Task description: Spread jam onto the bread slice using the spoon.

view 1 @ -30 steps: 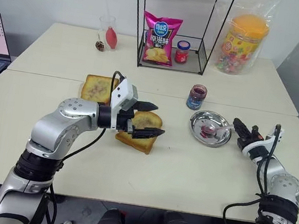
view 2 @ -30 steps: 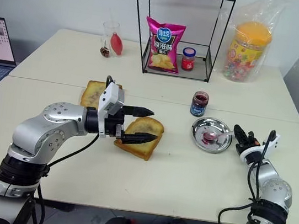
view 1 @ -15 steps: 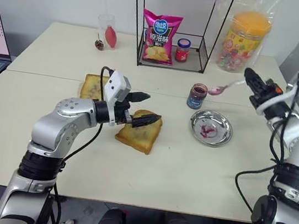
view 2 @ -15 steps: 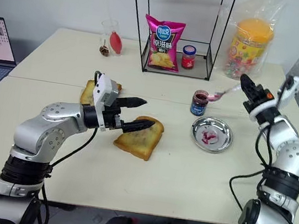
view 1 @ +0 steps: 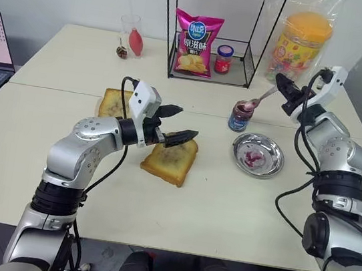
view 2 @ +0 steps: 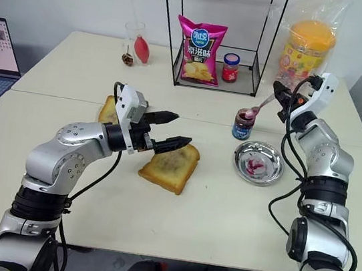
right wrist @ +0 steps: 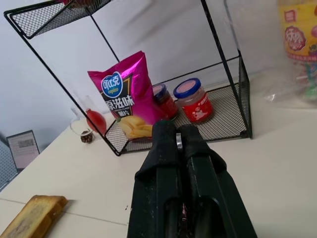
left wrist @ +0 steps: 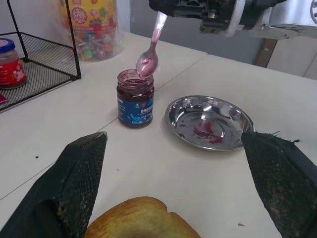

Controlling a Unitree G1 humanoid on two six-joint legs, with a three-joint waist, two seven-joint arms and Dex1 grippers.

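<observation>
Above the open jar of jam (view 1: 239, 115), the spoon (view 1: 262, 98) is held tilted by the right claw (view 1: 288, 95), which is clamped on its handle, the bowl just over the jar's mouth. Beside the jar, a smeared metal dish (view 1: 256, 154) is seen on the tabletop (view 1: 224, 209). Over the bread slice (view 1: 170, 161), the left claw (view 1: 179, 123) is held with fingers spread, gripping nothing.

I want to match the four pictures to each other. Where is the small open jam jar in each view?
Left eye view: jam jar, right of centre, beside the metal dish.
Right eye view: centre-right, beside the same dish.
Left wrist view: upper left of centre, under the spoon.
Right wrist view: not in it.
Shared landmark: the wire rack.
</observation>
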